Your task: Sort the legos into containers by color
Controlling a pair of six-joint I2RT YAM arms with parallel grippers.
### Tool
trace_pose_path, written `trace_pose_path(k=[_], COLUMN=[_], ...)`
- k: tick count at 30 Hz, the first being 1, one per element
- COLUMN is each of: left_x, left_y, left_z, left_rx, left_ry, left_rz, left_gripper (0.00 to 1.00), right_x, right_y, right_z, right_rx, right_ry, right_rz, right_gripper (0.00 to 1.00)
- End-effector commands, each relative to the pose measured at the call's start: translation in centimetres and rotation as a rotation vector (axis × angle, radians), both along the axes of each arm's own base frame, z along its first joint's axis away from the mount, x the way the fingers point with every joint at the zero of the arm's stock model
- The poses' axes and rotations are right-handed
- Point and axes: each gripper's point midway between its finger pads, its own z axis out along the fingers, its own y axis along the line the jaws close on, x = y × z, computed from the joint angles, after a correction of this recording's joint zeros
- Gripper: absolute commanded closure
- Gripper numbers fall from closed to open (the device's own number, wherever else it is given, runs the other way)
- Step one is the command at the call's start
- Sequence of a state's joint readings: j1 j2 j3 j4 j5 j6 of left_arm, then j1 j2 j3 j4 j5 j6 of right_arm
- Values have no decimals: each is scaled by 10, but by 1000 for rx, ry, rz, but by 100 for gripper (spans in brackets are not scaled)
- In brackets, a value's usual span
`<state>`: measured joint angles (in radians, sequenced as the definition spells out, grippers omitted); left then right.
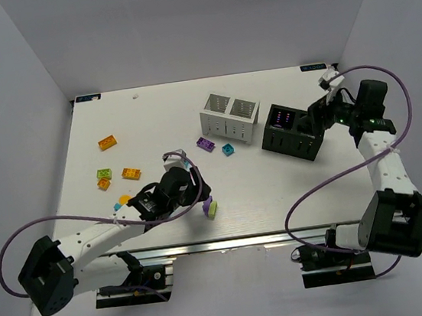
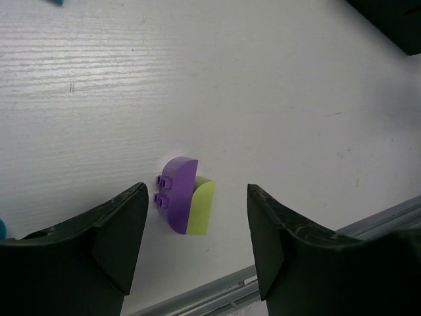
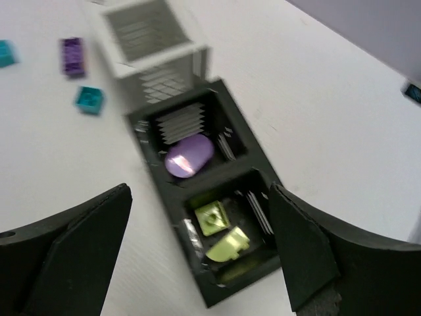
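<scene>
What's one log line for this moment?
left gripper open over purple-lime brick pair | right gripper open over black box | inside: purple brick, lime bricks

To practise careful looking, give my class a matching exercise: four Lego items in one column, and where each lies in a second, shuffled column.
1. purple-and-lime joined piece
2. rounded purple brick
3. two lime bricks
4. orange bricks

A. black container, compartment nearer the white container
B. table, left side
C. table, between the fingers of the left claw
D. black container, compartment farther from the white container

Pairs: 1-C, 2-A, 3-D, 4-B
</scene>
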<state>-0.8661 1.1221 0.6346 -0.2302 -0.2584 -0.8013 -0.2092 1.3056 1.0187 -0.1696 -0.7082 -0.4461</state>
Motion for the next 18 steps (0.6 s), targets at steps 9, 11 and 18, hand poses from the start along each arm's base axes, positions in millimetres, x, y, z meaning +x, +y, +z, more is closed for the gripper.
trace_pose_path(k=[9, 11, 18], left_x=[4, 5, 10], left_y=[-21, -24, -20], left_z=[-5, -9, -17], left_rx=[37, 53, 149], left_ry=[36, 49, 82], left_rz=[-77, -87, -71], left_gripper=[33, 33, 33], right_x=[-122, -135, -150], right_y=[125, 132, 142], right_z=[-11, -25, -33], right_rx=[35, 64, 87], right_ry=[85, 139, 167], right_rz=[661, 661, 664], right_gripper=[52, 49, 32])
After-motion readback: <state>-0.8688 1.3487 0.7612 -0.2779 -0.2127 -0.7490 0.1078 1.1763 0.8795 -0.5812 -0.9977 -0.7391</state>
